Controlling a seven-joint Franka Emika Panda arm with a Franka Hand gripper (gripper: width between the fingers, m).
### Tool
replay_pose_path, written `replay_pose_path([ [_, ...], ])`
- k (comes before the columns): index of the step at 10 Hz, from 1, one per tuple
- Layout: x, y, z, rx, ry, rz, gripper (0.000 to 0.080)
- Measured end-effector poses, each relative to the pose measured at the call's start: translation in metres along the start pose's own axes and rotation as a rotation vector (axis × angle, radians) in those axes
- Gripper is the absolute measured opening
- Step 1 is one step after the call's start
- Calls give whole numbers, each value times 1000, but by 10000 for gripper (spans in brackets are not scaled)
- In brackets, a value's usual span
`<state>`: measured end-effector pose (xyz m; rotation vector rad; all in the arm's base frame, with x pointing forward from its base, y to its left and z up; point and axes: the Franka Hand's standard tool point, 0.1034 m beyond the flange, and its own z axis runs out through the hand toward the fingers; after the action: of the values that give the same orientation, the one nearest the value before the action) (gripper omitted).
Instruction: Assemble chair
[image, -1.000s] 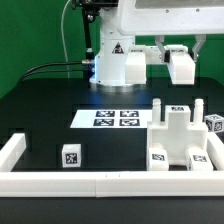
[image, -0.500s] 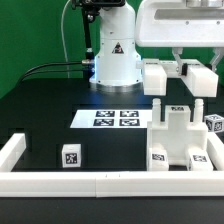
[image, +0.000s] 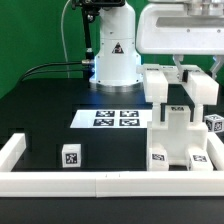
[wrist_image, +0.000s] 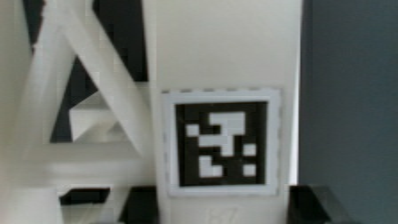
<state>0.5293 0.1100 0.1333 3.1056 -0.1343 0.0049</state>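
Note:
My gripper (image: 180, 68) hangs at the exterior view's upper right, shut on a white chair part (image: 157, 86) with two blocky ends. In the wrist view my gripper (wrist_image: 224, 205) has its dark fingertips on either side of a white bar (wrist_image: 221, 60) that carries a black-and-white tag (wrist_image: 221, 148). The held part hovers just over the partly built chair (image: 180, 140), a white block with upright posts standing at the front right. I cannot tell whether the two touch. A loose tagged cube (image: 71, 156) lies at the front left, and another (image: 214, 123) sits at the far right.
The marker board (image: 116, 118) lies flat mid-table. A long white border rail (image: 100, 182) runs along the front, with side arms at both ends. The arm's white base (image: 113, 62) stands at the back with cables trailing to the left.
My gripper has come down and to the right with the white part, from higher up to just above the partly built chair. The jaws have not changed.

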Motion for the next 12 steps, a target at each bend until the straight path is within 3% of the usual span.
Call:
replay_pose_path([
  [10, 0, 3, 4, -9, -26, 57, 285],
  [11, 2, 8, 4, 5, -26, 86, 285],
  [12, 3, 11, 3, -35, -16, 38, 285],
])
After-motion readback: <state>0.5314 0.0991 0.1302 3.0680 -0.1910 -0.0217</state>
